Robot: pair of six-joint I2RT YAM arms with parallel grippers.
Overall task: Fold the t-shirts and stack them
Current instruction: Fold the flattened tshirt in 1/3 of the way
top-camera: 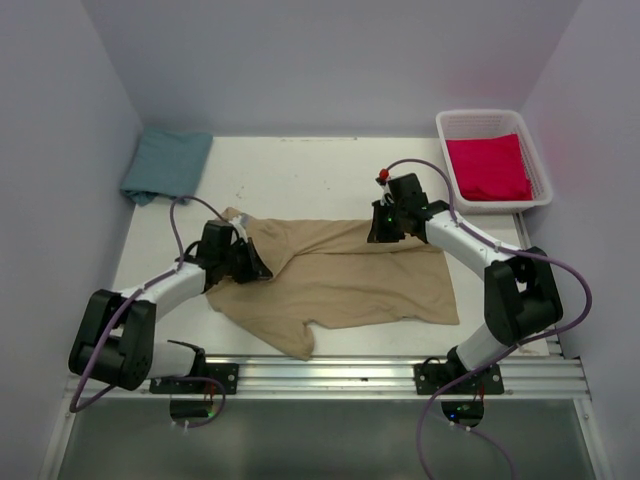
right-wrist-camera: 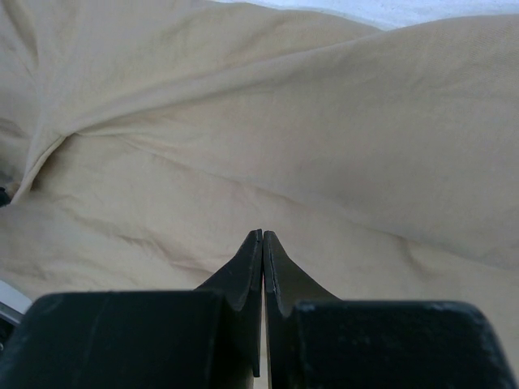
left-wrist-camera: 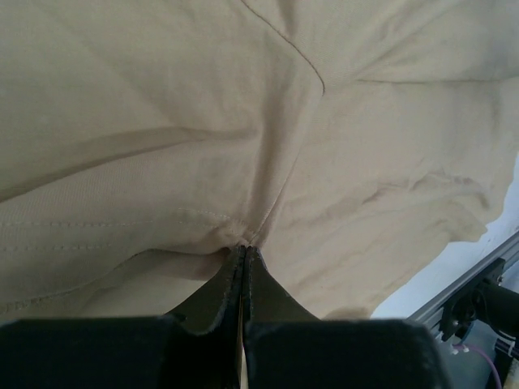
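Your left gripper (top-camera: 250, 263) is at centre-left of the overhead view, on the left edge of the tan cloth t-shirt (top-camera: 350, 280). In the left wrist view its jaws are pressed together, w/ the cloth puckered and gathered right into the fingertips (left-wrist-camera: 235, 267), so it has a pinch of the hem. Your right gripper (top-camera: 385, 232) is over the shirt's upper edge, just right of centre. Its jaws are closed tight too, tips hovering above the cloth; no fabric is nipped there.

The tan shirt lies spread across the mid white table (top-camera: 300, 170): mostly flat, wrinkled, one sleeve pointing to bottom centre, left part bunched up. The teal-blue cloth t-shirt (top-camera: 165, 165) is folded at upper left. The bright red-pink cloth t-shirt (top-camera: 487, 168) is folded inside the white slatted plastic basket (top-camera: 480, 116) at upper right.
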